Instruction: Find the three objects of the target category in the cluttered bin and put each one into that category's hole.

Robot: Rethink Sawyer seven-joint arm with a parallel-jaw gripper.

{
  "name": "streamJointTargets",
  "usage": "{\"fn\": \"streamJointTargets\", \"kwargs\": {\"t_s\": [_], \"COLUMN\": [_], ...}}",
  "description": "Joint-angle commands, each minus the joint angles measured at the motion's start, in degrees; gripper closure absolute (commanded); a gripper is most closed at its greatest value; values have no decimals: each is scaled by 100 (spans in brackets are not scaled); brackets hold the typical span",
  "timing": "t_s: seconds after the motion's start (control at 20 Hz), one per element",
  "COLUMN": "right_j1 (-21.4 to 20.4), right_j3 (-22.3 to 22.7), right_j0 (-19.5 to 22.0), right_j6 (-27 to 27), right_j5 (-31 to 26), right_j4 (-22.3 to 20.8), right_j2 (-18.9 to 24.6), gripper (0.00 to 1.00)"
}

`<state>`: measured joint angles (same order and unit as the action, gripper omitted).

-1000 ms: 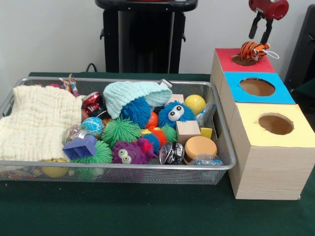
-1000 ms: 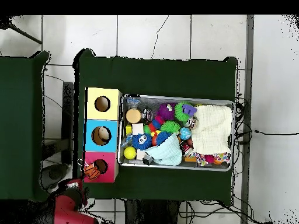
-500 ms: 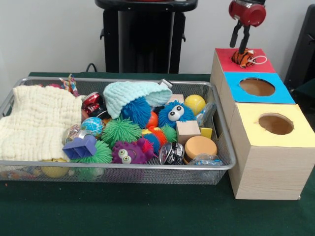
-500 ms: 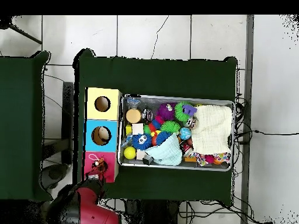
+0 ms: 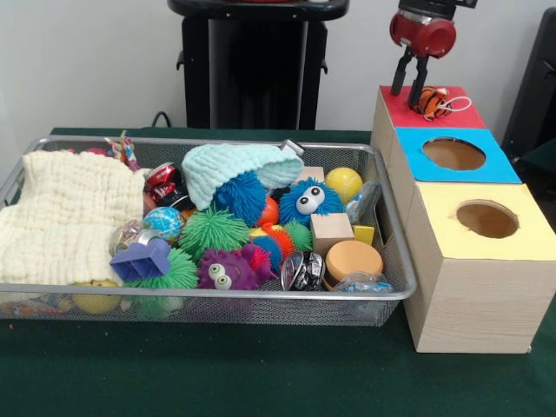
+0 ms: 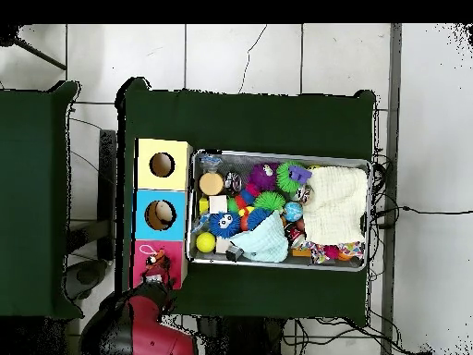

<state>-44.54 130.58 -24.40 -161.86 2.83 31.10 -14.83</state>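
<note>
The gripper (image 5: 409,78) hangs over the red-topped box (image 5: 395,102), its two dark fingers (image 5: 400,74) pointing down with a gap between them and nothing held in that gap, so it reads as open and empty. Just beside the fingertips, on the side away from the bin, the orange-and-black striped toy (image 5: 429,101) sits on the red top at the hole, with its white loop of cord (image 5: 455,106) lying out across the red surface; the toy appears to be lodged in or over the opening rather than dropped through, though the overhead view is too coarse to settle it. Next out from the gripper, toward the camera in the front view, stand the blue-topped box (image 5: 495,169) and then the yellow-topped box (image 5: 521,221), each with an open round hole. Well apart to the other side lies the wire bin (image 5: 200,295), still heaped: a cream cloth (image 5: 65,213), a mint knitted cap (image 5: 228,167), a blue fuzzy ball with eyes (image 5: 308,200), a green spiky ball (image 5: 213,230), a purple spiky creature (image 5: 224,269), a yellow ball (image 5: 344,182), a wooden cube (image 5: 331,231) and a tan round lid (image 5: 354,258). My judgement is that one object has been delivered to the red hole but may not be fully in, and which bin items make up the rest cannot be told from here.
</note>
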Motion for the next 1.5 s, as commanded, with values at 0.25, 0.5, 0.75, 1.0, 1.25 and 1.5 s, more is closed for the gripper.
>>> {"fn": "streamJointTargets", "kwargs": {"t_s": [0.25, 0.5, 0.75, 1.0, 1.25, 1.5], "right_j1": [584, 248, -212, -289, -265, -157], "right_j3": [-214, -137, -118, -174, -342, -352], "right_j0": [-263, -282, -430, -517, -634, -577], "right_j6": [-716, -630, -581, -613, -655, -623], "right_j5": [-285, -652, -1255, -1447, -1692, -1531], "right_j4": [142, 65, -28, -44, -53, -26], "right_j2": [361, 224, -73, -184, -351, -269], "gripper": [0, 0, 0, 0, 0, 0]}}
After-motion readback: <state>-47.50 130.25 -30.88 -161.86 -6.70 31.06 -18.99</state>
